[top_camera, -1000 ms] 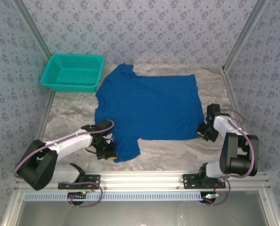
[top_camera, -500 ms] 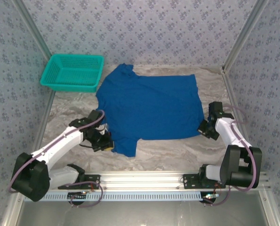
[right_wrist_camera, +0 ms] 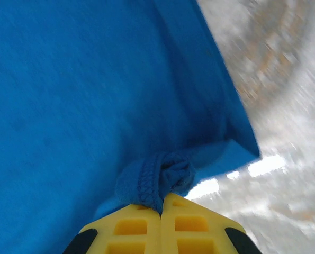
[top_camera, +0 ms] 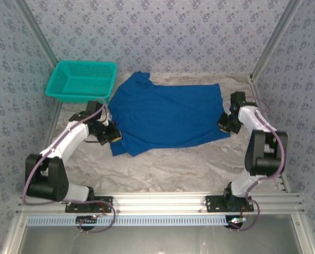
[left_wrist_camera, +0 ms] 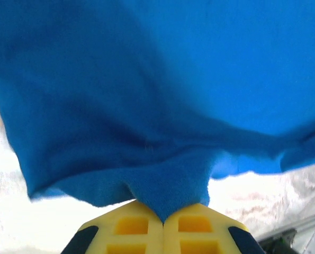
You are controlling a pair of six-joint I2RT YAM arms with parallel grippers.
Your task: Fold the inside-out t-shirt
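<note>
My left hand (left_wrist_camera: 163,218) is clamped on a bunched corner of the t-shirt (top_camera: 168,114), with blue cloth squeezed between the tips of its yellow fingers. My right hand (right_wrist_camera: 161,205) is shut the same way on a rolled bit of hem at the opposite near corner. The shirt lies spread across the middle of the bench (top_camera: 199,166), its far left part just beside the basket (top_camera: 82,80), and its near edge runs between my two hands.

What worries me is how little cloth each hand has — a small pinch right at the tips. A sharp pull, or my hands drawing apart and stretching the edge, could slip a corner free and the fold would collapse on that side. I also cannot tell whether my left hand holds one layer or several. If it has caught the layer beneath, that layer will drag along and wrinkle.

If my hands move unevenly the edge will land askew — and carrying the left side too far risks snagging the basket's rim.
</note>
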